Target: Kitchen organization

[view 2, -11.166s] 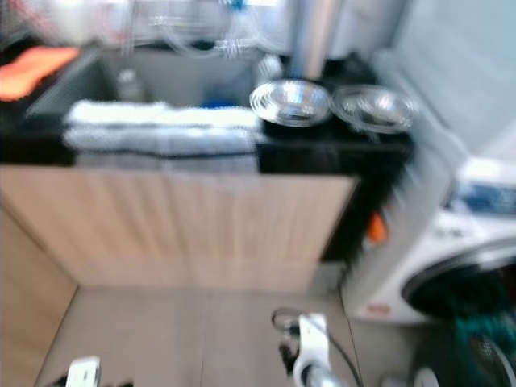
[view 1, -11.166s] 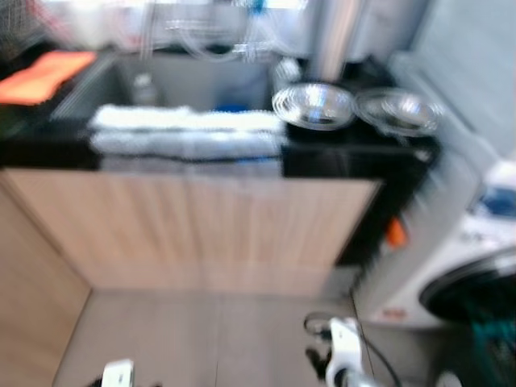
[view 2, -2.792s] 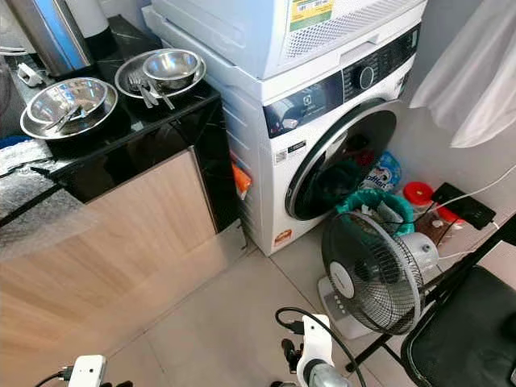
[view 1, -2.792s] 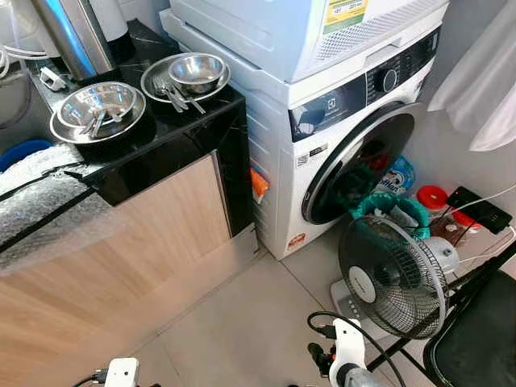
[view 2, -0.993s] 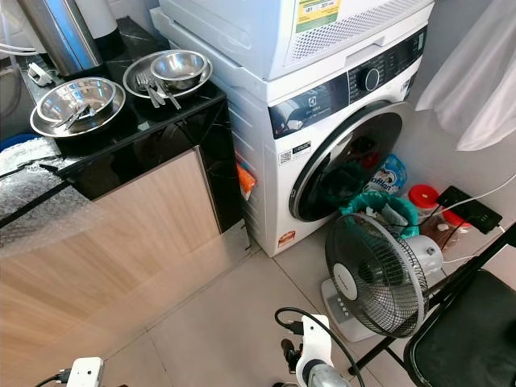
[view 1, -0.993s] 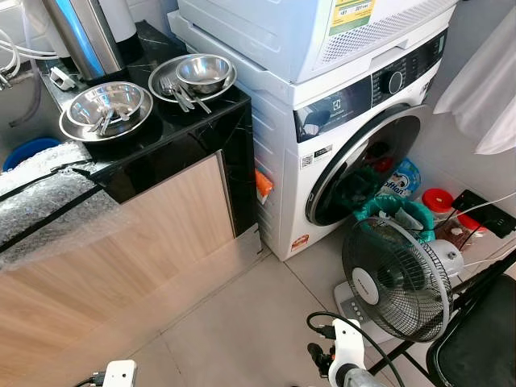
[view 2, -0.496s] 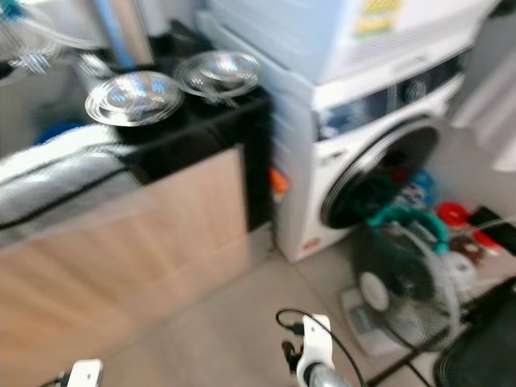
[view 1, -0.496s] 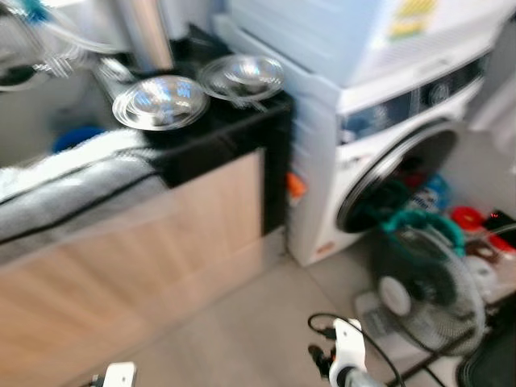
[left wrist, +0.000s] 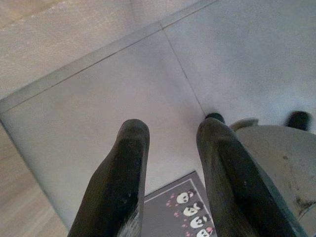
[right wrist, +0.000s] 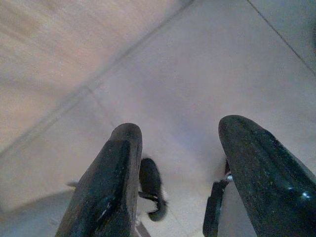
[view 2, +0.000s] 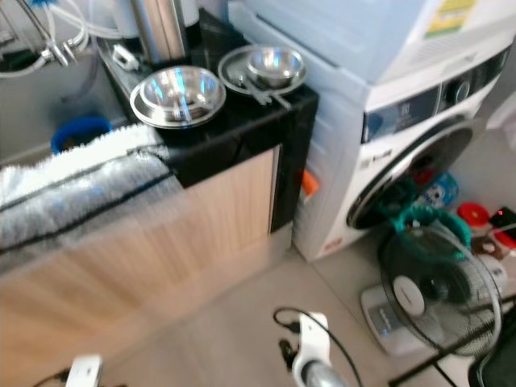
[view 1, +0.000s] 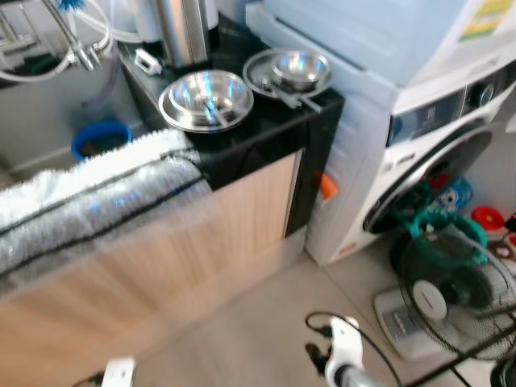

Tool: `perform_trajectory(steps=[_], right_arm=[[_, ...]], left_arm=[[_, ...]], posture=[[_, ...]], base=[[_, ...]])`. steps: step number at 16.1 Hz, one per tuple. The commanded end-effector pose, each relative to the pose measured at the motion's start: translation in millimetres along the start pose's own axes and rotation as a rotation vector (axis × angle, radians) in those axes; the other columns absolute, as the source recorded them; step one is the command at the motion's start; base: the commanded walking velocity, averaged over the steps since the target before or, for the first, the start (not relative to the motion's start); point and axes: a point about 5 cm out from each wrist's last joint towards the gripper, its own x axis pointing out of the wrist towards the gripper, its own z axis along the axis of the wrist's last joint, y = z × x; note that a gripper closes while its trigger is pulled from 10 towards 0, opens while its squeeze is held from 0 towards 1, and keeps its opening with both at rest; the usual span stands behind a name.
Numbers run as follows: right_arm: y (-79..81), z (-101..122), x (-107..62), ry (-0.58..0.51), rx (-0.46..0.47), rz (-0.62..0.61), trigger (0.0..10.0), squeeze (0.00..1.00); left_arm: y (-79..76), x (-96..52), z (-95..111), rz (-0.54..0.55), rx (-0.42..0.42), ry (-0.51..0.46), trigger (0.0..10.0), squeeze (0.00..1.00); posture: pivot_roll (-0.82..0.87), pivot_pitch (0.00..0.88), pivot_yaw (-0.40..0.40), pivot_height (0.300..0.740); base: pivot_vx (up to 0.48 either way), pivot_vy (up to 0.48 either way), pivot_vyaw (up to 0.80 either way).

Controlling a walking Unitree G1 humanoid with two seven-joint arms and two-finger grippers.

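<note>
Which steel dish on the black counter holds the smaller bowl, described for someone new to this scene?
Start at the white washing machine. The black counter sits beside it, with two steel dishes. The plate nearest the machine carries a small bowl and cutlery; the other dish sits toward the sink.

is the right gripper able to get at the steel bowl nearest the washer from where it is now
Probably not yet. The right gripper hangs open, pointing at the floor tiles, while the steel bowl sits up on the black counter beside the washer. The arm would have to be raised first.
</note>
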Motion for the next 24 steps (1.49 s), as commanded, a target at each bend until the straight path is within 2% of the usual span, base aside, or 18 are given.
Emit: perform_trajectory(steps=[1, 4, 11, 14, 21, 22, 24], right_arm=[[-2.8, -6.2, -1.7, 0.019, 0.009, -0.009, 10.0, 0.00], [-1.9, -6.1, -1.6, 0.021, -0.015, 0.002, 10.0, 0.00], [-2.2, -8.4, -2.2, 0.029, -0.027, 0.011, 10.0, 0.00], [-2.7, -8.2, -2.2, 0.032, -0.038, 0.011, 10.0, 0.00], [-5.3, -6.0, -2.1, 0.031, -0.043, 0.004, 10.0, 0.00], [-5.7, -6.3, -2.1, 0.032, -0.027, -0.002, 10.0, 0.00], [-7.4, -4.2, -2.1, 0.016, -0.036, -0.021, 10.0, 0.00]], left_arm=[[2.7, -3.1, -9.3, 0.010, -0.007, 0.036, 10.0, 0.00], [3.5, -3.4, -9.3, 0.013, -0.005, 0.034, 10.0, 0.00], [3.6, -4.0, -10.5, 0.025, 0.010, 0.029, 10.0, 0.00], [4.1, -4.2, -10.2, 0.056, -0.032, 0.008, 10.0, 0.00], [0.7, -2.5, -8.1, 0.050, -0.038, 0.000, 10.0, 0.00], [0.2, -2.2, -5.4, 0.042, -0.006, -0.016, 10.0, 0.00], [-0.9, -1.8, -2.1, 0.037, -0.008, -0.048, 10.0, 0.00]], posture=[[-0.02, 0.102, 0.066, 0.740], [-0.02, 0.098, 0.067, 0.740], [-0.02, 0.056, 0.060, 0.740], [-0.02, 0.030, 0.050, 0.740], [-0.03, 0.024, 0.033, 0.740], [-0.03, 0.023, 0.032, 0.740], [-0.03, 0.022, 0.031, 0.740]], base=[[0.000, 0.322, 0.00], [0.000, 0.212, 0.00], [0.000, 0.000, 0.80], [0.000, 0.000, 0.80], [0.000, 0.000, 0.80], [0.000, 0.000, 0.00], [0.000, 0.000, 0.00]])
